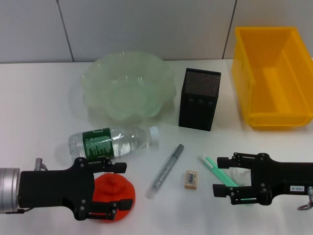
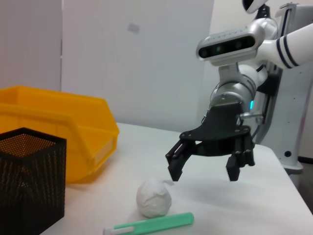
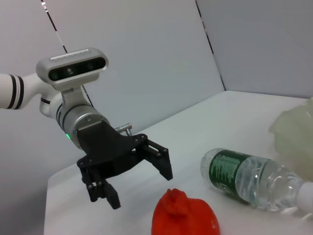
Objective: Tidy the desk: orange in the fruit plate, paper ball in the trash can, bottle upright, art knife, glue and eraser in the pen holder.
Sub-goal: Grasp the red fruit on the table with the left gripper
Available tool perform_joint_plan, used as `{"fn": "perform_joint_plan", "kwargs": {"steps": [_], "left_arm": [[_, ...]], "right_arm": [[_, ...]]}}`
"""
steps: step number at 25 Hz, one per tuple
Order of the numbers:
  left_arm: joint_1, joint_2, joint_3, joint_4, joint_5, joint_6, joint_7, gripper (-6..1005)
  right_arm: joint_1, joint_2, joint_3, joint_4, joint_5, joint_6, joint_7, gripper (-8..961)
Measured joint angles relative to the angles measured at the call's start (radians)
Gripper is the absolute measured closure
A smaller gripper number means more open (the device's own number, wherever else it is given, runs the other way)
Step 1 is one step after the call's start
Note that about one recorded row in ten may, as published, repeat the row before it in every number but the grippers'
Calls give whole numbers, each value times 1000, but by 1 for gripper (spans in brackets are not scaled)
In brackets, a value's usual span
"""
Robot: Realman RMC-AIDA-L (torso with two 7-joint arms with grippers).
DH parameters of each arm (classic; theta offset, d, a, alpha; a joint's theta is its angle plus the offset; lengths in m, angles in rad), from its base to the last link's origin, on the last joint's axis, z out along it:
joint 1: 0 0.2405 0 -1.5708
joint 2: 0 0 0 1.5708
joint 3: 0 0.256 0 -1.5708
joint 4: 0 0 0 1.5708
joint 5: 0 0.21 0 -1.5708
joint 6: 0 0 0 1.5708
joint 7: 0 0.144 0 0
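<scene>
Two grippers low over the white desk, both spread wide, neither holding anything.

Left gripper [image 1: 108, 188] poised over the red-orange round orange [image 1: 113, 197], black fingers straddling it from above — contact not discernible. From the right wrist view: same left gripper [image 3: 138, 178] with jaws apart, hanging just beside and above the orange [image 3: 184, 215].

Right gripper [image 1: 221, 175] near the front right of the desk, fingers parted around the small white crumpled paper ball [image 1: 238, 176], mostly hidden behind the black frame. From the left wrist view: right gripper [image 2: 204, 167] hovering just above the paper ball [image 2: 153, 198], apart from it.

Clear plastic bottle with dark green label and white cap [image 1: 111, 141] lying on its side, just behind the orange. Translucent pale-green scalloped glass fruit plate [image 1: 128, 84] at the back, behind the bottle. Black square mesh pen holder [image 1: 198, 99] upright, right of the plate. Bright yellow rectangular trash can [image 1: 272, 75] at the back right corner.

Slim silver pen-like tool [image 1: 165, 170] lying between the grippers. Small beige eraser in a printed sleeve [image 1: 190, 178] just right of it. Mint-green stick with a white tip [image 1: 215, 169] lying beside the paper ball — partly under the right gripper.
</scene>
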Motion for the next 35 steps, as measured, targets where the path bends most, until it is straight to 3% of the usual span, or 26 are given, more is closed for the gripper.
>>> {"fn": "perform_joint_plan", "kwargs": {"steps": [14, 35], "left_arm": [[15, 7, -1, 10, 61, -92, 8, 199], [-2, -13, 0, 5, 124, -208, 44, 199]], "right_arm": [[6, 0, -1, 0, 0, 2, 5, 138], [9, -2, 6, 0, 3, 4, 12, 137]]}}
